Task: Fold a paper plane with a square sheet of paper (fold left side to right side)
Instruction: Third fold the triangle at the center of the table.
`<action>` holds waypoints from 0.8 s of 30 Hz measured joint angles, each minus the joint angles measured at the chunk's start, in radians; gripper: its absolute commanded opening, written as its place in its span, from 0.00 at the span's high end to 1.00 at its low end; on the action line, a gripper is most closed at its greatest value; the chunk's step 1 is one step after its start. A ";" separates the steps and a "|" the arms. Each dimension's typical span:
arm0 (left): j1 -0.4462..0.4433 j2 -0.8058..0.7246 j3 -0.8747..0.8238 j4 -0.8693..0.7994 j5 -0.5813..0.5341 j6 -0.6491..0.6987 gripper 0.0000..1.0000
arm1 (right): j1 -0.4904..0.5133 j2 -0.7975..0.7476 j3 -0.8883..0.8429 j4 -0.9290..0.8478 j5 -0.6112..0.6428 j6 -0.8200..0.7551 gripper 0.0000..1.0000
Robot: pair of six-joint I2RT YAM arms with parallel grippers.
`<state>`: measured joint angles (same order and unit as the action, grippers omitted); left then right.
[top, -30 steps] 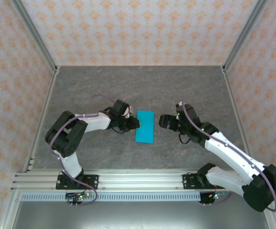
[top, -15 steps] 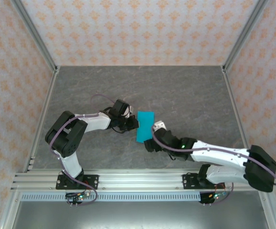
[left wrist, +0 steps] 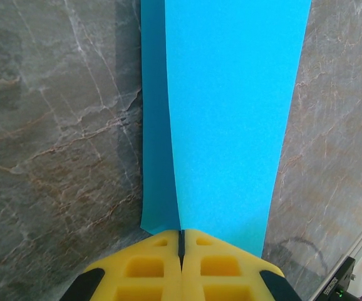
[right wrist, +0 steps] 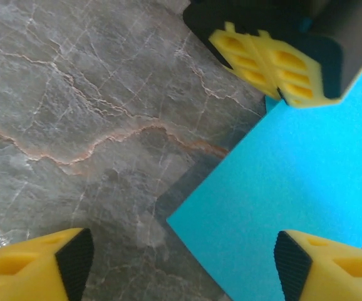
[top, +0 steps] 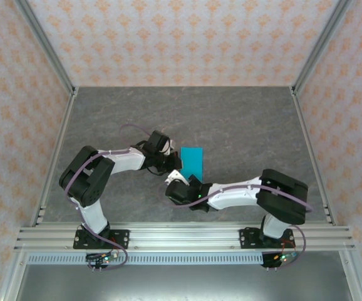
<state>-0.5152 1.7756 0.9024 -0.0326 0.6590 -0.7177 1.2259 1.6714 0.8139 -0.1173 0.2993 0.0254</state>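
The square sheet of paper [top: 192,159] lies on the table as a narrow cyan rectangle, folded in half. My left gripper [top: 178,164] is at its left edge. In the left wrist view the yellow fingers [left wrist: 218,263] are pressed together, and my left gripper [left wrist: 181,237] pinches the raised edge of the sheet's [left wrist: 231,113] top layer. My right gripper [top: 175,186] hangs over the sheet's near-left corner. Its jaws [right wrist: 181,266] stand open, straddling the corner of the sheet [right wrist: 294,182], with nothing between them. The left gripper's fingers [right wrist: 275,63] show at the top of the right wrist view.
The grey marble-patterned table [top: 243,119] is walled by patterned panels on three sides. The right arm [top: 243,191] stretches leftward across the near part of the table, close to the left arm [top: 121,160]. A metal rail [top: 181,235] runs along the near edge.
The right arm swung from the sheet's right side across to its near-left corner, and its jaws narrowed slightly. The left gripper closed on the sheet's edge.
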 measured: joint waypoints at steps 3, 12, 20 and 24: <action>0.000 0.000 0.000 -0.005 0.004 0.000 0.98 | 0.000 0.026 0.012 0.000 0.023 -0.012 0.36; 0.000 -0.019 0.004 -0.016 0.014 0.001 0.98 | 0.000 0.031 0.019 0.000 0.088 -0.022 0.65; 0.000 -0.019 0.013 -0.031 0.014 0.005 0.98 | -0.002 0.023 0.019 0.001 0.090 -0.028 0.96; 0.000 -0.019 0.015 -0.042 0.014 0.014 0.93 | -0.005 -0.010 0.019 -0.014 0.074 -0.028 1.00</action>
<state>-0.5152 1.7565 0.9173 -0.0742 0.6731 -0.7040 1.2209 1.6619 0.8333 -0.1310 0.3729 -0.0025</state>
